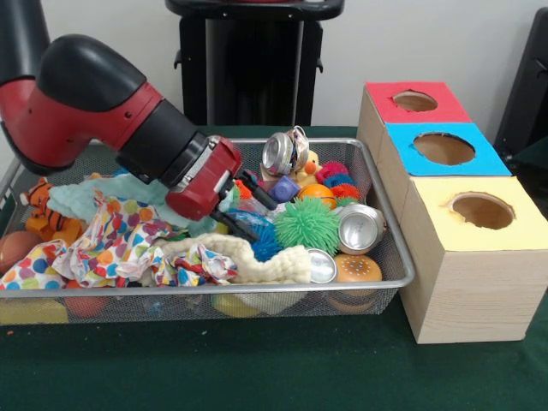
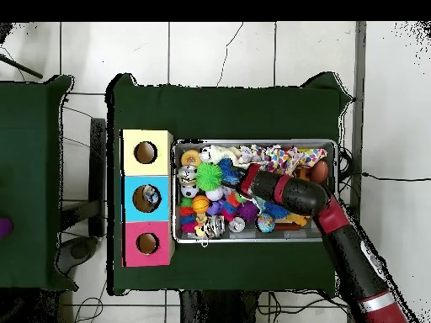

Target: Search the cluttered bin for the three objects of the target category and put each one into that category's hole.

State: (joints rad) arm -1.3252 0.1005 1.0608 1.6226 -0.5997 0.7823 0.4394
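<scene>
Your gripper reaches into the bin, searching; I cannot tell its grip. Next, pick a target.

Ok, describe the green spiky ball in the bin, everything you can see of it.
The green spiky ball is bright lime, covered in soft-looking rubbery spikes, round and whole. It sits on top of the clutter in the wire bin, toward the end nearest the boxes. A crushed silver can lies against one side, a blue spiky ball against the other, an orange ball behind. Nothing grips it.
</scene>
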